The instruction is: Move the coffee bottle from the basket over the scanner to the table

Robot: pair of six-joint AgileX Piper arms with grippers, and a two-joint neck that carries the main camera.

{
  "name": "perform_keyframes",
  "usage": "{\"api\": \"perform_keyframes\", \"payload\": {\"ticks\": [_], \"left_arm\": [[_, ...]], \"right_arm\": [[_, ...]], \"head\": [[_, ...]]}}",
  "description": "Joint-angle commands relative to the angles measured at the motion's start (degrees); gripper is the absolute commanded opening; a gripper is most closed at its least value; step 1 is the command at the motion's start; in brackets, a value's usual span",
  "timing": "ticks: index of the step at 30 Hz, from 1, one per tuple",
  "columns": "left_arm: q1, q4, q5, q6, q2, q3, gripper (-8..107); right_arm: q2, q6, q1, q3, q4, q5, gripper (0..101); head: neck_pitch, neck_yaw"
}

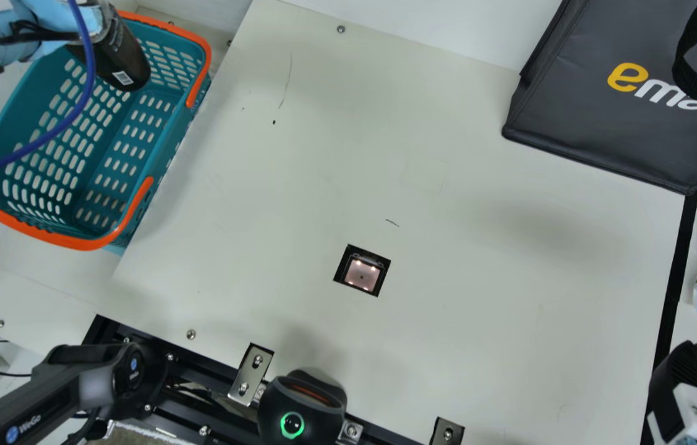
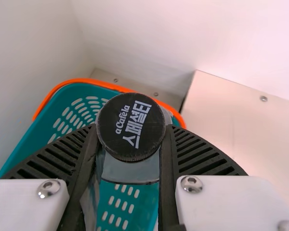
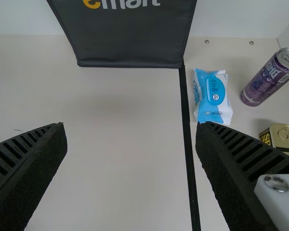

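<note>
In the main view my left gripper (image 1: 67, 21) is at the upper left, over the far end of the teal basket (image 1: 33, 127). The dark coffee bottle (image 1: 118, 59) hangs there with its base over the basket. The left wrist view shows the bottle's black cap (image 2: 131, 127) between the fingers of my left gripper (image 2: 129, 166), which is shut on the bottle. The scanner window (image 1: 362, 274) lies in the middle of the table (image 1: 447, 235). My right gripper (image 1: 685, 377) is at the lower right; in the right wrist view this gripper (image 3: 130, 127) stands open.
A black bag (image 1: 608, 105) stands at the back right. Past the black strip on the right lie a blue wipes pack (image 3: 213, 96), a purple can (image 3: 271, 77) and a gold tin (image 3: 282, 139). A black device with a green ring (image 1: 302, 408) sits at the front edge.
</note>
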Motion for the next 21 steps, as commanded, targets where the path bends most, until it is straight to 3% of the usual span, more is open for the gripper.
{"api": "perform_keyframes", "payload": {"ticks": [1,12,21], "left_arm": [[-2.74,0.61,0.69,-0.96,-0.37,-0.38,-8],[-15.68,5.02,3.31,-7.5,-2.02,-0.76,-8],[-25.53,9.04,0.44,-12.82,-1.64,5.39,-8]], "right_arm": [[0.0,0.0,0.0,0.0,0.0,0.0,95],[0.0,0.0,0.0,0.0,0.0,0.0,95],[0.0,0.0,0.0,0.0,0.0,0.0,95]], "head": [[-1.75,0.14],[-1.75,0.14],[-1.75,0.14]]}}
